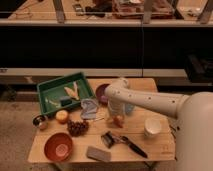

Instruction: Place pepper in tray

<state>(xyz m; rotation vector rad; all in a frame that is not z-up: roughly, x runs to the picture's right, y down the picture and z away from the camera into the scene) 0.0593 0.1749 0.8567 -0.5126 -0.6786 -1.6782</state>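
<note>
Hanging at the slim orange-red pepper (119, 121) on the surface (80, 142), the tool (116, 118), grip unclear, has yet to move it to the shallow green plastic tray (42, 97).

No legible txt, labels or nos. anywhere in view.

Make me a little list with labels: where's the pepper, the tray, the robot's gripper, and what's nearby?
pepper: on the table, right of the tray, not in it
tray: green, back left of table, yellowish pieces inside
gripper: right over the pepper
nearby: grapes, orange bowl, white cup
</note>
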